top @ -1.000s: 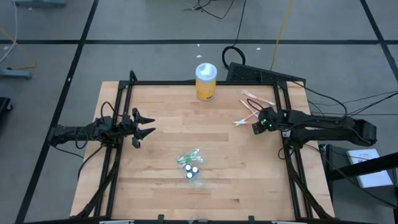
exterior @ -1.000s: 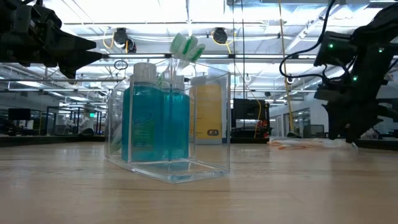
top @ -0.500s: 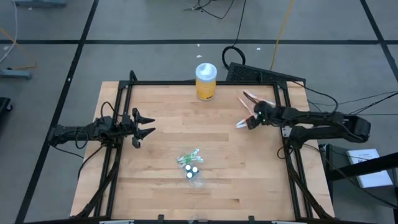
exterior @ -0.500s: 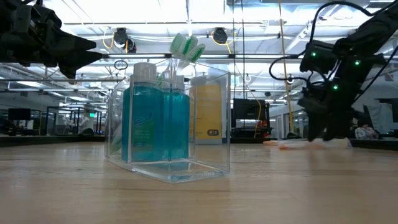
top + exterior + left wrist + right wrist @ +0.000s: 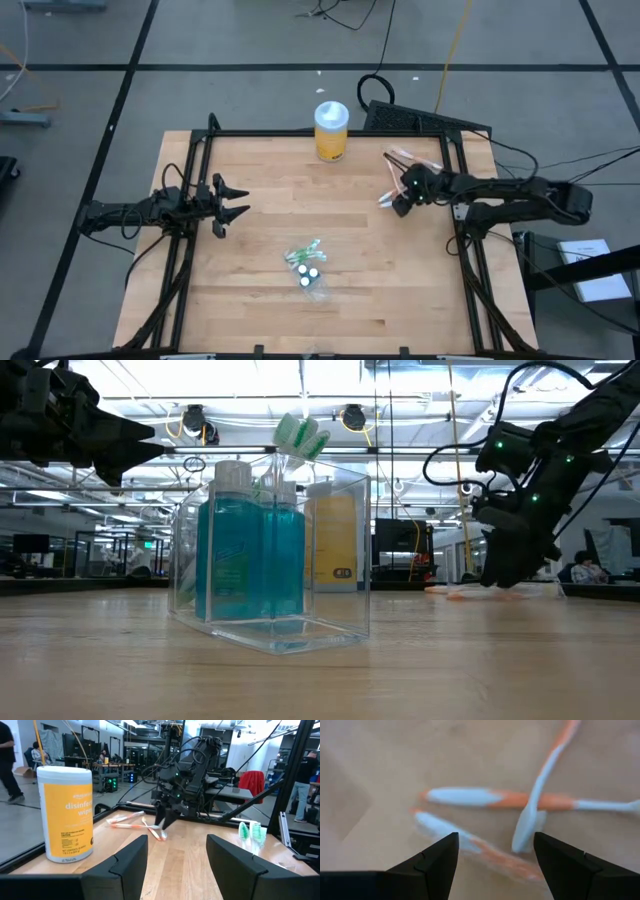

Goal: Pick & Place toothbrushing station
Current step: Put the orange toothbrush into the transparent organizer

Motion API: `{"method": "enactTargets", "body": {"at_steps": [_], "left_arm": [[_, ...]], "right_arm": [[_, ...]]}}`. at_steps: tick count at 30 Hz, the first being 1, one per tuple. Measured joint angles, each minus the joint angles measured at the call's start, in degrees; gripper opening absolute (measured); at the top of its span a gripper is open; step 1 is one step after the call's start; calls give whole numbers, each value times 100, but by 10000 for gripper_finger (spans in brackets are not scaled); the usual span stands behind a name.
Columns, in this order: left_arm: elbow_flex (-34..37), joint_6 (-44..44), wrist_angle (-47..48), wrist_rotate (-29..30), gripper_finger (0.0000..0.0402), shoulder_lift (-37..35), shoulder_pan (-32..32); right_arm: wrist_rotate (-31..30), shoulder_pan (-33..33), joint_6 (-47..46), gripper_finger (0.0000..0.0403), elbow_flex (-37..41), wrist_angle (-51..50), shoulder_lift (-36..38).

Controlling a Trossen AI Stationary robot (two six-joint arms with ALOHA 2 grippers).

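The toothbrushing station is a clear box holding blue bottles and green brushes. It stands on its base at the table's near middle and fills the low view. My right gripper is open and tipped downward at the right far side. It hovers just over several loose orange-and-white toothbrushes, which lie flat on the wood. My left gripper waits open and level at the left edge, far from the station.
A yellow wipes jar with a white lid stands at the far edge, also in the left wrist view. More toothbrushes lie by the right far corner. Black frame rails run along the table's left and right sides.
My right gripper has moved toward the table's left, out from the right rail. It has rolled and tipped farther down over the loose toothbrushes. It stays open. The station and the left arm have not moved.
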State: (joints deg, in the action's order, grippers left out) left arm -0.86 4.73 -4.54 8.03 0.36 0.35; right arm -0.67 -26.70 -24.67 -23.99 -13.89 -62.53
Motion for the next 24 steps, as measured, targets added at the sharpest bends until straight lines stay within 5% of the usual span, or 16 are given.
{"method": "enactTargets", "body": {"at_steps": [14, 19, 24], "left_arm": [[0, 0, 0, 0, 209, 0, -1], [0, 1, 2, 0, 209, 0, 1], [0, 1, 2, 0, 209, 0, 1]], "right_arm": [[1934, 598, -731, 254, -56, -1409, 97], [1841, 609, -1421, 254, -401, -2711, 545], [1123, 821, -2173, 254, -1019, -4138, 915]]}}
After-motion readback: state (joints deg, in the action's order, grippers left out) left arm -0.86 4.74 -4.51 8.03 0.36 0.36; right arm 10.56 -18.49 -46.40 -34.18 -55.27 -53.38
